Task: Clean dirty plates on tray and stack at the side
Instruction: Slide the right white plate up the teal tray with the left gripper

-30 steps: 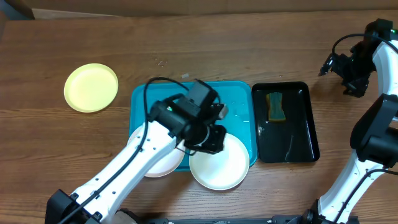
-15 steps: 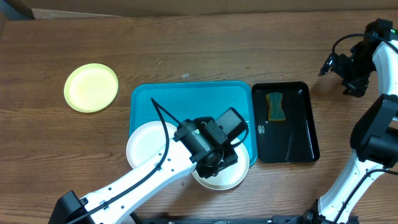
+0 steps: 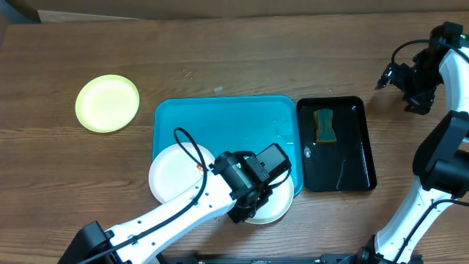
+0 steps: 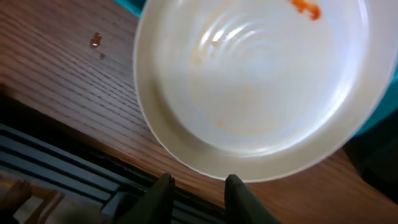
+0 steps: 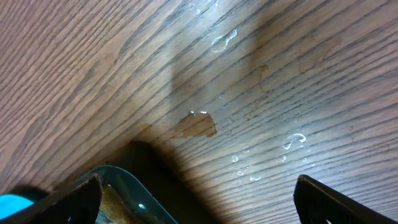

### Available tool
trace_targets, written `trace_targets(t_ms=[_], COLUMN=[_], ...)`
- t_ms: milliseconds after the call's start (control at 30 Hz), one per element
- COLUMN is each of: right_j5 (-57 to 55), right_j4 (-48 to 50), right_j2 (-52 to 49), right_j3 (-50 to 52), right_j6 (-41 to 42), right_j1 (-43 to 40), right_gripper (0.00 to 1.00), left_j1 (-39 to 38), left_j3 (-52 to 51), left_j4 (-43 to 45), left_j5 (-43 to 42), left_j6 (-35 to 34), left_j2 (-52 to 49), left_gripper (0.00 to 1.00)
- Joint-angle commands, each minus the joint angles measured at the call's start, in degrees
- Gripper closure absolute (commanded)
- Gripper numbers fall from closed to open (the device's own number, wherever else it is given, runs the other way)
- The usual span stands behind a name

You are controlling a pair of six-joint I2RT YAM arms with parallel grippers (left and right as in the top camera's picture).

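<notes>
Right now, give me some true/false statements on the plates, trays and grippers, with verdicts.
1. The pale yellow-green round plate lies on the large turquoise plastic tray. False: it lies on the wooden table, left of the tray.
2. A green-yellow sponge lies in the narrow black tray. True.
3. The white plate by the left gripper is clean. False: it has a red-orange smear.
4. The right gripper is open. True.

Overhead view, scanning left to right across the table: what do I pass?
In order: yellow-green plate → white plate → second white plate under the left arm → sponge → right arm. The blue tray and black tray overlap these, so omitted.
</notes>
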State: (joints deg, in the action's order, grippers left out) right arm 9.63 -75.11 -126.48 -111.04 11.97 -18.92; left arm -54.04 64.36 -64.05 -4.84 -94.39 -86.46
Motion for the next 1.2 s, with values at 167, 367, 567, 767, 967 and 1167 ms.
trace_targets(t_ms=[167,367,567,767,967,1167], right_j5=[0.1,0.1,0.1,0.1,0.1,0.1], right_j4=[0.1,0.1,0.1,0.1,0.1,0.1], right_j2=[2.4,2.4,2.4,2.4,2.4,2.4], right_j3=[-0.8,-0.8,-0.8,-0.8,-0.8,-0.8], right_j6=[0.1,0.1,0.1,0.1,0.1,0.1], right_j1=[0.2,0.2,0.2,0.2,0.2,0.2], right_gripper=[0.00,0.00,0.00,0.00,0.00,0.00], left_j1=[-0.3,-0.3,-0.4,-0.4,-0.4,-0.4], left_j3=[-3.5,-5.1,-7.4,-10.8,-11.1,-11.8], left_j4=[1.9,2.4,4.5,7.0,7.2,7.4], left_j5=[1.2,0.7,-2.7,-5.2,-5.5,-4.6], left_j6=[-2.5,-2.5,-2.5,-2.5,-2.5,-2.5], left_j2=[-0.5,-0.5,-0.5,-0.5,-0.5,-0.5], left_gripper=[0.67,0.68,0.66,0.66,0.67,0.66])
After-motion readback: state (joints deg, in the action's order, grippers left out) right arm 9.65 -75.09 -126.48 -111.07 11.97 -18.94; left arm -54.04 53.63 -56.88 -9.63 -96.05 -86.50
